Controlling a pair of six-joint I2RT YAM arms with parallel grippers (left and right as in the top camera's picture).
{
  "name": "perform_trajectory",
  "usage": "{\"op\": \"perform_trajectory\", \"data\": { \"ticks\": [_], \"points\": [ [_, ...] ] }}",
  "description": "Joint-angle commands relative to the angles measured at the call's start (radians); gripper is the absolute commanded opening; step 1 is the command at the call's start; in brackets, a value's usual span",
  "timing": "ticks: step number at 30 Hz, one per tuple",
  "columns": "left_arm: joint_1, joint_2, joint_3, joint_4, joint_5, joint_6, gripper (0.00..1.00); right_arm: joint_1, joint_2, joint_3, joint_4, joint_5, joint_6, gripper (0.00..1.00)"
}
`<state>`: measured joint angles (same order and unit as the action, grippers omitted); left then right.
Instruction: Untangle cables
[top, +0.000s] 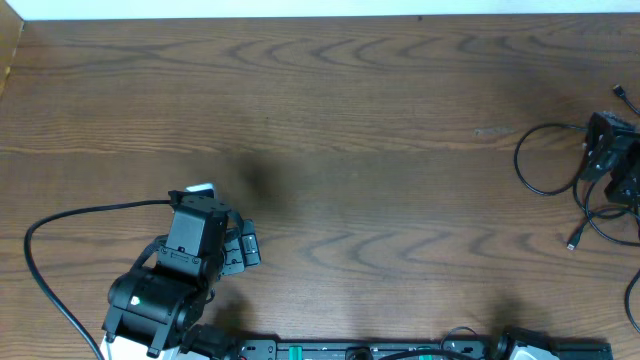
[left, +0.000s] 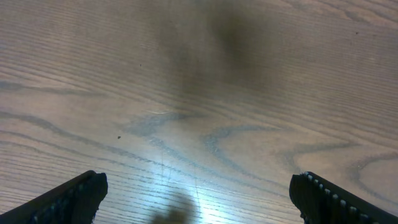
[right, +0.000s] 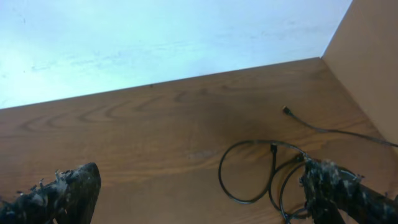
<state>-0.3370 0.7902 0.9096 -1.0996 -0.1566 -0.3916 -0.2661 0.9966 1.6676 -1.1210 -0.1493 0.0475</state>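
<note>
We are starting at the left of the table (top: 330, 90), where the left arm (top: 160, 285) is crouching near the front edge, its thick black lead (top: 60, 218) arcing out to the side. Through its wrist camera we are looking at the left gripper (left: 198, 186): its two fingers (left: 68, 199) are standing wide apart at the bottom corners of the view, pinching nothing, with plain wood grain showing between them. This gripper is sitting well apart from the task's things.

Moving across the wood, we are coming to the cables (top: 519, 162) at the far right edge of the table. From overhead they are lying as a loose tangle: one wide loop is bulging leftward, other strands are crossing under the right arm (top: 612, 150), and a small plug (top: 572, 243) is pointing toward the front.

In the right wrist view, the right gripper (right: 199, 177) is hanging over the table with its fingers spread wide, clamping nothing. The loop is lying ahead of it, and the finger at the right of that view is overlapping the strands; we cannot tell whether it is touching them. One more strand is trailing toward the tan side panel (right: 367, 62).
</note>
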Motion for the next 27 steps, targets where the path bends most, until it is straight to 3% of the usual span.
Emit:
{"op": "perform_trajectory", "data": {
  "ticks": [1,12,27],
  "points": [
    [0.000,0.000,0.017,-0.003,-0.009,0.006,0.98,0.005,-0.002,0.007,-0.016,0.000,-0.008,0.99],
    [0.000,0.000,0.017,-0.003,-0.009,0.006,0.98,0.054,-0.053,-0.092,0.100,-0.004,-0.002,0.99],
    [0.000,0.000,0.017,-0.003,-0.009,0.006,0.98,0.119,-0.353,-0.775,0.747,-0.075,0.200,0.99]
  ]
}}
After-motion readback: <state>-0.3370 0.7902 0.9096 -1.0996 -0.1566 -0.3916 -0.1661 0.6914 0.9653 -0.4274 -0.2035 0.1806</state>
